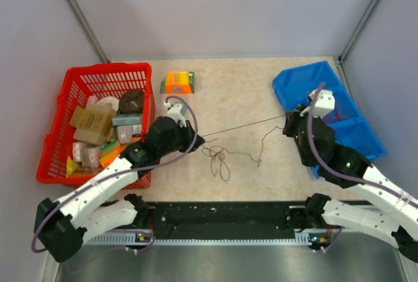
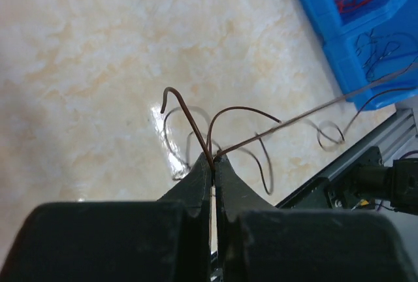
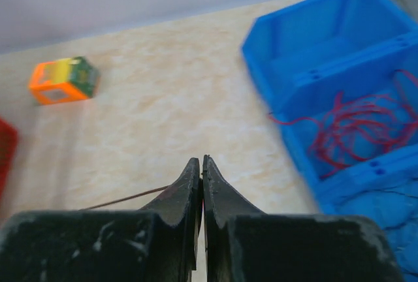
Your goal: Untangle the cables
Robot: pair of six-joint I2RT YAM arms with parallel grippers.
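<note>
no brand or label can be read: the print on the one orange and green box (image 1: 178,81) at the back of the counter (image 1: 241,86) is too blurred, and the packets (image 1: 95,125) in the one red basket (image 1: 108,70) on the left are too small to make out.

two arms work here, each with one tool. the left tool (image 1: 198,140) has its jaws pressed together on a dark brown strand of the cables (image 1: 222,156), whose short hooked end stands up above the tips in the left wrist view. the right tool (image 1: 287,120) is also pinched together, on the far end of the same strand. that one strand runs taut between the two tools, above the counter. the rest of the cables lie in loose loops on the counter between the arms, nearer the left tool; the loops are too fine to count.

one blue bin (image 1: 300,76) sits on the right, with red wires (image 3: 353,125) in one compartment and dark wires (image 2: 382,44) in the next.
</note>
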